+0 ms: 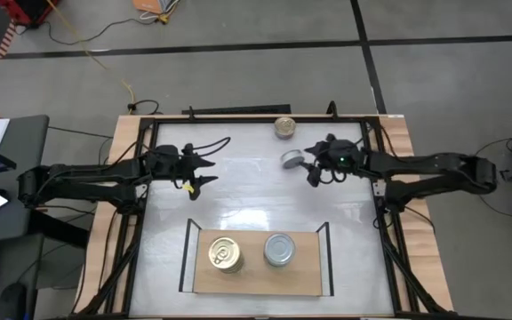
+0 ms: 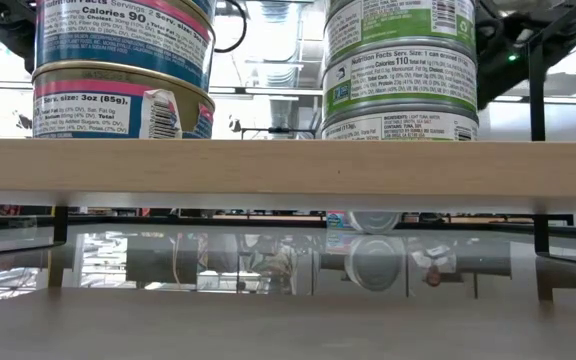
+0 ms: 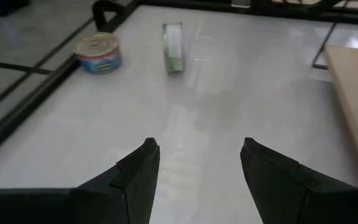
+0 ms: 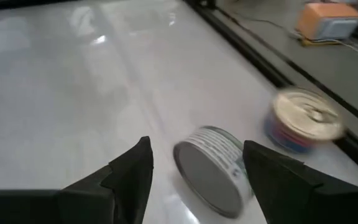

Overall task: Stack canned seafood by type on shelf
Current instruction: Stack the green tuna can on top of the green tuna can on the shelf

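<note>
Right wrist view: tipped silver-lidded can (image 4: 213,177) lies just beyond the right hand's (image 4: 194,171) parted fingers.

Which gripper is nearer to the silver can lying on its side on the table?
Right. The right gripper is just beside the tipped silver can, open. The left gripper sits well across the table from it.

I see open tabletop (image 1: 238,191) mid-table; a tipped silver can (image 1: 292,159) blocks my right gripper (image 1: 312,165).
</note>
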